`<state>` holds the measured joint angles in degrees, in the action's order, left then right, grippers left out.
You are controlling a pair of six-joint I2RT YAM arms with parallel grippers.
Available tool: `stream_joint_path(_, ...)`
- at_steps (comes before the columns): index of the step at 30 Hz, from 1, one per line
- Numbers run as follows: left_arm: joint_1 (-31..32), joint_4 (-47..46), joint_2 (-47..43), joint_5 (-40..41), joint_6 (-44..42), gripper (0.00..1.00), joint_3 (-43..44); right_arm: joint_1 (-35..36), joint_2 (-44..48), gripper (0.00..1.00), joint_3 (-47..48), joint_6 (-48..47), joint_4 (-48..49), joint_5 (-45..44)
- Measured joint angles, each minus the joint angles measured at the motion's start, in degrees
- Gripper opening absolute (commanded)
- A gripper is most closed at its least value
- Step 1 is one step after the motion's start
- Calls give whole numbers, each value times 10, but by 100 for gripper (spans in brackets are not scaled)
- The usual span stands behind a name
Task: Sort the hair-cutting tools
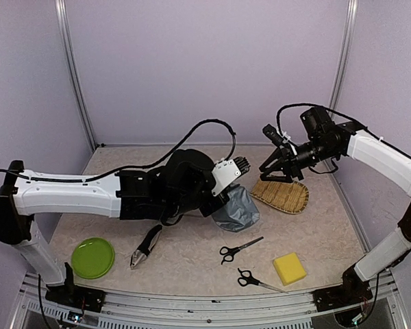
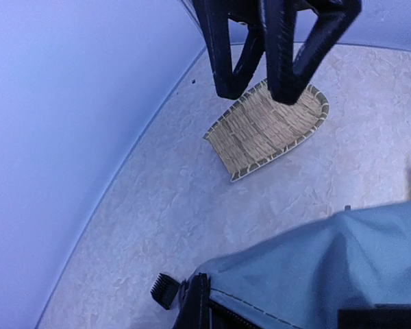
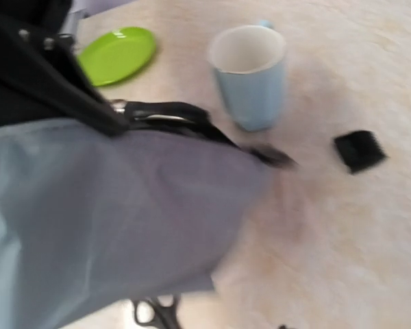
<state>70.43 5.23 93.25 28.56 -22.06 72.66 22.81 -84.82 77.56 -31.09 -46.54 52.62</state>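
Two scissors with black loop handles lie at the front, one in the middle and one nearer the edge; a handle also shows in the right wrist view. The black-and-silver clipper lies front left. The tiny black block sits beside a grey zip pouch. My left gripper is at the pouch's edge and seems shut on it, its fingers hidden. My right gripper hangs open and empty above a woven tray.
A light-blue cup stands left of the pouch, hidden under the left arm in the top view. A green plate is front left and a yellow sponge front right. Walls close in the back and sides.
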Motion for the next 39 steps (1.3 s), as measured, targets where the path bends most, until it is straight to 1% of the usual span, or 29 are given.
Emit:
stream_joint_path(2,-11,90,39,-17,73,0,81,0,8,43,-7,24,18,-21)
stream_joint_path(7,-35,282,142,-66,212,0,221,0,40,39,-12,70,45,-49)
stream_joint_path(10,-47,370,194,-90,280,0,274,0,53,38,-19,97,55,-49)
stream_joint_path(13,-58,411,215,-121,330,0,290,0,60,42,-42,126,71,-55)
stream_joint_path(15,-67,420,216,-143,358,0,290,0,60,47,-56,143,78,-65)
stream_joint_path(20,-97,402,216,-215,426,0,291,1,54,50,-71,177,87,-72)
stream_joint_path(23,-113,382,216,-255,454,0,291,6,44,54,-71,192,94,-72)
stream_joint_path(31,-128,331,216,-330,504,0,291,43,-4,59,-32,225,97,-75)
stream_joint_path(33,-128,324,216,-342,512,0,291,49,-18,58,-20,231,97,-75)
stream_joint_path(39,-128,309,216,-362,527,0,291,62,-39,40,-11,252,98,-97)
